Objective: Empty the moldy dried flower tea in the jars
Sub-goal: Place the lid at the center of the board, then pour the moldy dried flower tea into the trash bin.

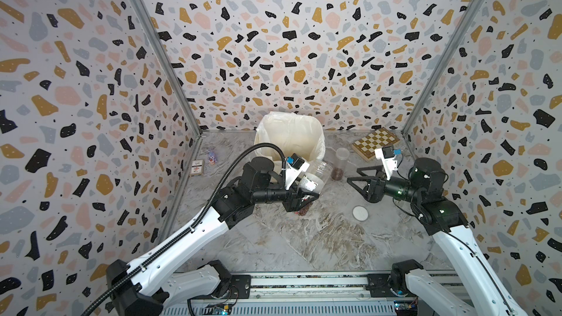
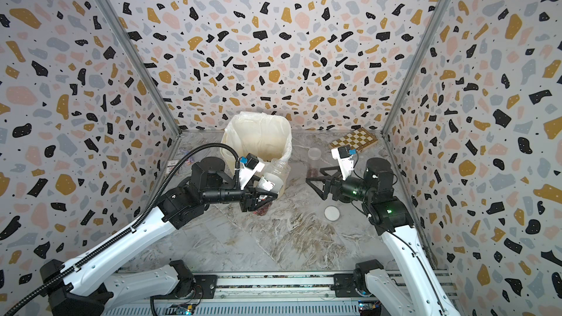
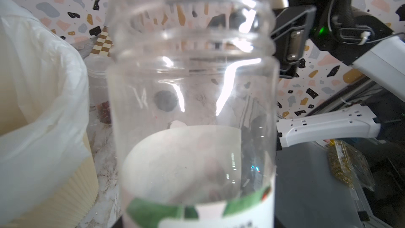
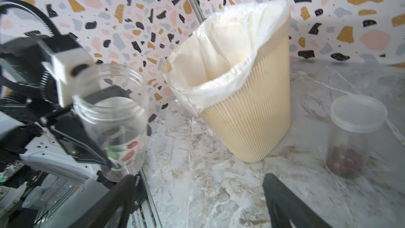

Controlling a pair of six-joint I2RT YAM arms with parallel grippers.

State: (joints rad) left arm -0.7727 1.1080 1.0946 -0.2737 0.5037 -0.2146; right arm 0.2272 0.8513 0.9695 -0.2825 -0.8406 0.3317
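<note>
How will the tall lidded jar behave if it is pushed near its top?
The tall lidded jar probably tips easily: it is slim and upright. It is likely light, holding only a shallow layer of tea. Its smooth clear wall may slip in a grip.

Front half of the desk [image 1: 304, 247]: free room for either hand. The only thing there is a flat white lid [image 1: 360, 213], in front of the right hand [image 1: 353, 175]. Narrow lane between that hand and the labelled jar [image 1: 317, 174] clamped in the left hand [image 1: 304, 197]. Tall jar [image 1: 342, 162] stands at the lane's far end. Bin [image 1: 289, 141] blocks back centre, chessboard [image 1: 375, 144] back right corner.
</note>
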